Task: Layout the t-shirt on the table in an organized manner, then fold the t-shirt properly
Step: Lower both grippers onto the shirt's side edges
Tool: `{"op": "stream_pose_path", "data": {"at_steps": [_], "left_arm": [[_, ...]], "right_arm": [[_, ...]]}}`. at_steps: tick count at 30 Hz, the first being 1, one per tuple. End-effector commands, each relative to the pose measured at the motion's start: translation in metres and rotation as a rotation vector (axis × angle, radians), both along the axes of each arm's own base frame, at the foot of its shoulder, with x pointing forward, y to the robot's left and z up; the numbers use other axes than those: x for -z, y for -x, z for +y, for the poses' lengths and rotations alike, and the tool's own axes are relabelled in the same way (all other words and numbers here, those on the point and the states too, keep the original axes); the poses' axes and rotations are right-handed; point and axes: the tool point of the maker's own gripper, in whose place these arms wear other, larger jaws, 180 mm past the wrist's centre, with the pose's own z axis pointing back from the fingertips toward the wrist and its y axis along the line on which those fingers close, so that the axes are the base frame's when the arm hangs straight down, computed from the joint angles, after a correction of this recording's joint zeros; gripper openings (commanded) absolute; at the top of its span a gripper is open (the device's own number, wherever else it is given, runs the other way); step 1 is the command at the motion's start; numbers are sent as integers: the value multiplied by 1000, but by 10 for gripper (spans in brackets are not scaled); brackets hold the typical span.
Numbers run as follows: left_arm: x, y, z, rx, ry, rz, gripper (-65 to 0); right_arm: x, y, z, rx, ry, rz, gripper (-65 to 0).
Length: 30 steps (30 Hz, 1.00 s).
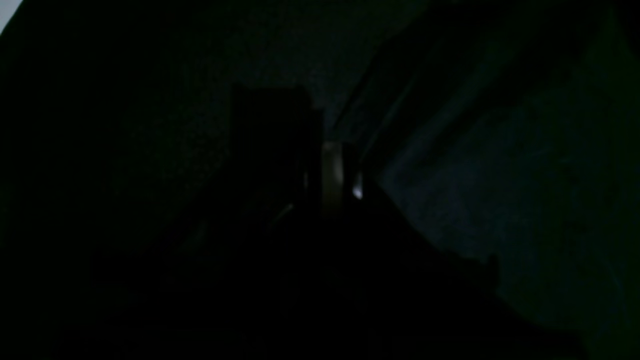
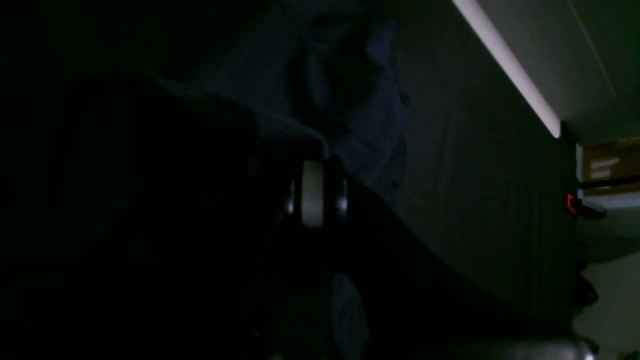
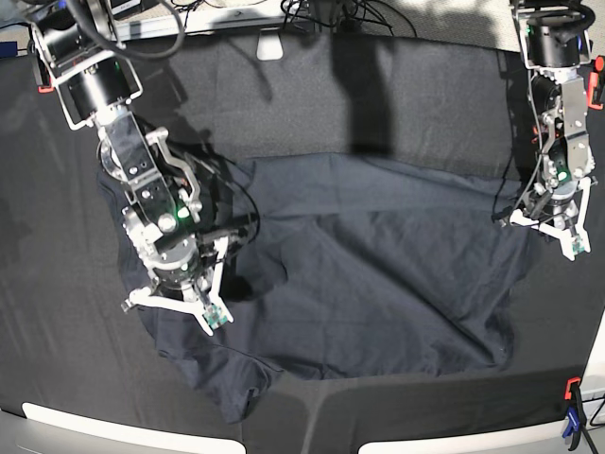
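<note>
The dark navy t-shirt (image 3: pixel 378 265) lies spread and rumpled across the middle of the black table (image 3: pixel 378 95). My right gripper (image 3: pixel 184 284) stands over the shirt's left edge in the base view, its fingertips hidden under the wrist. Its wrist view shows pale fingers (image 2: pixel 312 192) closed together, with a t-shirt (image 2: pixel 370 130) edge running into my right gripper (image 2: pixel 315 162). My left gripper (image 3: pixel 558 222) is at the shirt's right edge. Its wrist view is very dark. There my left gripper (image 1: pixel 332 150) is shut, and a t-shirt (image 1: pixel 500 190) ridge leads up to it.
Orange clamps sit at the far right edge (image 3: pixel 596 85) and near right corner (image 3: pixel 572 416). A red clamp (image 2: pixel 572 204) sits on the pale table edge (image 2: pixel 505 65). Cables (image 3: pixel 331 14) and a white object (image 3: pixel 270 45) lie along the back.
</note>
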Motion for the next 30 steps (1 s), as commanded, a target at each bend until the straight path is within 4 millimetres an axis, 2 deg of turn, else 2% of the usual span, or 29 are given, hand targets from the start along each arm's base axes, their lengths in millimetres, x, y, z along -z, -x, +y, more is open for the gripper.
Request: {"op": "stream_pose_path", "data": {"at_steps": [1, 8, 16, 21, 25, 27, 30], "left_arm": [[-21, -13, 9, 2, -38, -68, -650], [-28, -14, 9, 13, -68, -73, -650], [-58, -8, -1, 54, -115, -144, -650], [-68, -1, -5, 72, -142, -175, -650], [-76, -5, -4, 73, -159, -227, -650], [-81, -8, -5, 87, -169, -258, -650], [-82, -15, -21, 184, -158, -292, -650]], "right_arm": [[-20, -12, -6, 24, 7, -67, -650], [-23, -8, -37, 165, 88, -80, -650], [-11, 7, -67, 248, 79, -45, -650], [-15, 8, -83, 286, 58, -71, -650], [-20, 3, -81, 273, 46, -97, -650], [-20, 1, -72, 231, 30, -100, -650], [-17, -1, -55, 168, -50, -86, -650]]}}
